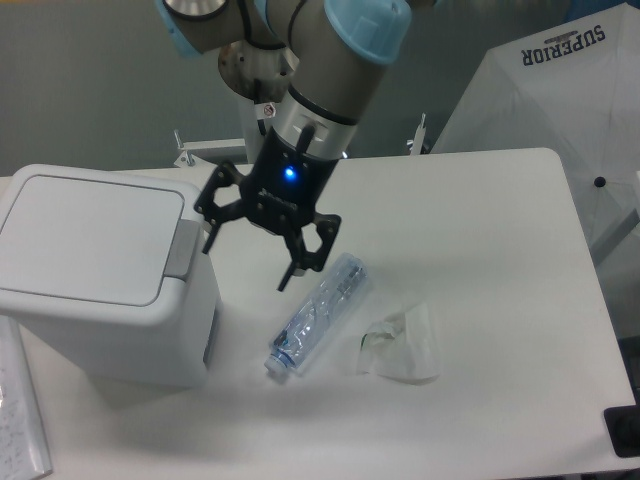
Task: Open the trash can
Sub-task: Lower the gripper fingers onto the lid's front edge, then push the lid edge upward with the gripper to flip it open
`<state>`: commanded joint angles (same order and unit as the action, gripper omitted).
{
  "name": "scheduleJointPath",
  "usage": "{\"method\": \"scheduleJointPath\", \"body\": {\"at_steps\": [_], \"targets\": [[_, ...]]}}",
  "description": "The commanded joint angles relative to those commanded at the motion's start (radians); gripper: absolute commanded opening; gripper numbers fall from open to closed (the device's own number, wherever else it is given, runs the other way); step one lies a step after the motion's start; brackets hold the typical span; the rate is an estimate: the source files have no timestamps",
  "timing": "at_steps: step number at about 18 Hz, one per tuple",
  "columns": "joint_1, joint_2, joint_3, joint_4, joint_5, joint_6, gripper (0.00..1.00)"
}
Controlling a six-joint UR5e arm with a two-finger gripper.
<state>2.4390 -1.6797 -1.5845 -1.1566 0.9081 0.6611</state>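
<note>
Matt white plastic trash can (95, 270) — clear, glossy bottle (320, 312)

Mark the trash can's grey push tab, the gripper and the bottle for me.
Grey push tab (183, 248), fixed camera, middle of the tab on the trash can's right rim.
Gripper (247, 258), fixed camera, midway between its open fingertips.
Bottle (322, 310), fixed camera, middle of the clear body lying on the table.

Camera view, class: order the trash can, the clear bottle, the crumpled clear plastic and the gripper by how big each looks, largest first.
1. trash can, by far the largest.
2. gripper, open; it sits above the table, nearer the camera, so its rank over the bottle is unsure.
3. clear bottle.
4. crumpled clear plastic, smallest.
</note>
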Motion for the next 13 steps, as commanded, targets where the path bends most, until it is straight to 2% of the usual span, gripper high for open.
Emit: {"method": "scheduleJointPath", "body": {"at_steps": [10,13], "targets": [[-0.015,-0.023,-0.02,0.034,0.006,0.002,1.0],[-0.015,-0.028,-0.038,0.08,0.009,0.003,1.0]]}}
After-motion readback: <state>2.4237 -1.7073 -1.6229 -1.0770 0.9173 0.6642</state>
